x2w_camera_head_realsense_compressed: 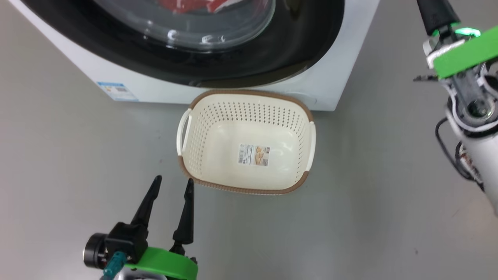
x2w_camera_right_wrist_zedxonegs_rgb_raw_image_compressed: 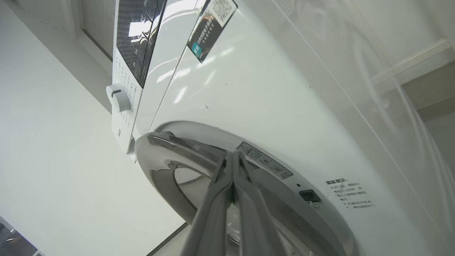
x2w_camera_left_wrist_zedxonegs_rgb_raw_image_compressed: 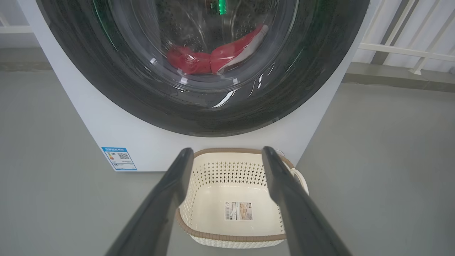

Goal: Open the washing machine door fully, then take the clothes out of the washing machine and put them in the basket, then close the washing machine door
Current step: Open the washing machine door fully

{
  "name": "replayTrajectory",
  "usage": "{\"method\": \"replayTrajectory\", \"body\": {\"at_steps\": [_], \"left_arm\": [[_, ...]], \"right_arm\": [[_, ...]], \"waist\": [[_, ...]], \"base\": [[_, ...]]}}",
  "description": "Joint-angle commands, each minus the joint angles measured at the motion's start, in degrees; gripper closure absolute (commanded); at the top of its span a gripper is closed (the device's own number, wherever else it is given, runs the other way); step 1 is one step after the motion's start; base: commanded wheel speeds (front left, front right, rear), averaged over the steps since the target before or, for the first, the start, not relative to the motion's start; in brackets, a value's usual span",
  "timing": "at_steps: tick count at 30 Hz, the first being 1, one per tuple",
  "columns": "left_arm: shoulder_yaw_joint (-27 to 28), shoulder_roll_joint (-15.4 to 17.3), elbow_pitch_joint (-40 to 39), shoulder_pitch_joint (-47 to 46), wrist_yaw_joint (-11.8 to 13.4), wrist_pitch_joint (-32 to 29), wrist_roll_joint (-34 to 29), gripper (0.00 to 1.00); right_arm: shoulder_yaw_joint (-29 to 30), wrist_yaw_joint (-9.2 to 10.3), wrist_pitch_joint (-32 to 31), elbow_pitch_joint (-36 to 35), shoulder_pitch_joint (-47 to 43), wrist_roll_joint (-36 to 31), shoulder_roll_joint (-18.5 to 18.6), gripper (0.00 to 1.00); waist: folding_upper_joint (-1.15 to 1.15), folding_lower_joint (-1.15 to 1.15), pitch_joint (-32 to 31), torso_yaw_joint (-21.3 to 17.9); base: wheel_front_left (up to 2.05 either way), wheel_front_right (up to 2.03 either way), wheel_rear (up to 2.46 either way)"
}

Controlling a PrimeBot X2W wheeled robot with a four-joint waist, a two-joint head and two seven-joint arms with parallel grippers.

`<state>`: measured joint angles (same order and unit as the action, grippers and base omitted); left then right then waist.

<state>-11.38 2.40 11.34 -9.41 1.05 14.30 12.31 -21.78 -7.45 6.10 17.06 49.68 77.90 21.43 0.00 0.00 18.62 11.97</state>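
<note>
The left gripper [x2w_camera_head_realsense_compressed: 173,179] is spread beside the basket [x2w_camera_head_realsense_compressed: 249,92]. The right gripper [x2w_camera_right_wrist_zedxonegs_rgb_raw_image_compressed: 233,153], pressed together, seems to touch the door [x2w_camera_right_wrist_zedxonegs_rgb_raw_image_compressed: 177,143] at its edge.

Red clothes [x2w_camera_left_wrist_zedxonegs_rgb_raw_image_compressed: 199,62], cream perforated basket [x2w_camera_head_realsense_compressed: 233,116], glossy black door [x2w_camera_left_wrist_zedxonegs_rgb_raw_image_compressed: 106,81]

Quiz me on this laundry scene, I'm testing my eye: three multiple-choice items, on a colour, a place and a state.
1. What colour is the rim of the basket? A brown; B blue; C red.
2. Where are the clothes? A in the basket; B inside the washing machine; C atop it.
3. How do the fingers of the left gripper stand? A pressed together; B clamped on the basket; C spread apart.
Key: 1 A, brown band on cream walls; 2 B, red fabric behind the washing machine door; 3 C, gap between them.
</note>
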Motion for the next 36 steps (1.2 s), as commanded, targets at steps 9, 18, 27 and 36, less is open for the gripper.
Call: {"method": "replayTrajectory", "body": {"at_steps": [9,18,27,36], "left_arm": [[-1.24,0.48,-1.46,-4.36,1.08,0.7,2.67,0.0],[-2.64,0.48,-1.45,-6.35,1.37,0.7,4.18,0.0],[-4.18,0.48,-1.76,-7.19,1.88,0.7,5.75,0.0],[-4.66,0.48,-1.75,-7.11,2.41,0.7,6.5,0.0]], "right_arm": [[0.51,-0.03,-16.85,-0.53,8.31,15.85,2.85,1.0],[2.92,-0.03,-30.52,6.34,15.01,22.92,3.25,1.0],[3.63,-0.03,-37.13,11.35,20.61,24.69,1.15,1.0],[2.66,-0.03,-41.07,12.13,19.37,22.7,-0.48,1.0]], "waist": [[0.0,0.0,7.38,4.32],[0.0,0.0,10.22,6.13],[0.0,0.0,11.85,7.84],[0.0,0.0,10.85,8.3]], "base": [[0.0,0.0,0.0],[0.0,0.0,0.0],[0.0,0.0,0.0],[0.0,0.0,0.0]]}}
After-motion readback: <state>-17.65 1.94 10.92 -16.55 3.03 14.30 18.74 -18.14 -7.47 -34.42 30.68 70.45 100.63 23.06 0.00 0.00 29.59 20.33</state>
